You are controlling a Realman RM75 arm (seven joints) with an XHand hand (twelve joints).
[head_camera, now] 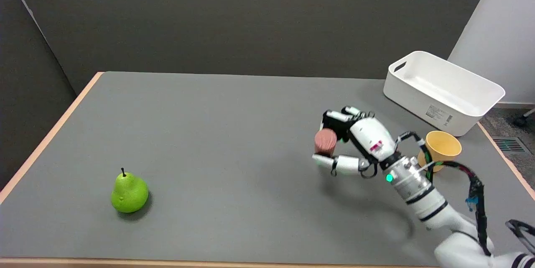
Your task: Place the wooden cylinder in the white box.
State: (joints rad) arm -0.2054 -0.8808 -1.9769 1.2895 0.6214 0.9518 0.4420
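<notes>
A: Starting from the left, what sits on the grey table (234, 142)?

B: A green pear (129, 192), upright with its dark stem pointing up. It stands far to the left of the white box, near the table's front edge, well apart from everything else.

A: And moving right from it?

B: Next comes the wooden cylinder (325, 141), left of the white box and nearer the camera than it. The right hand (355, 140) has it: fingers wrap over the top and far side while the thumb comes in beneath, so the cylinder is clamped between them. Its rounded end face is turned toward the camera.

A: Is the cylinder on the table?

B: No, it is held above it; a soft shadow lies on the table below the hand.

A: What else, further right?

B: A yellow cup (443, 147), open mouth up, just in front of the white box and partly behind the arm's wrist and black cable.

A: And the box itself?

B: The white box (443, 88) stands at the table's far right corner, a label on its near wall, a handle slot in its left end.
</notes>
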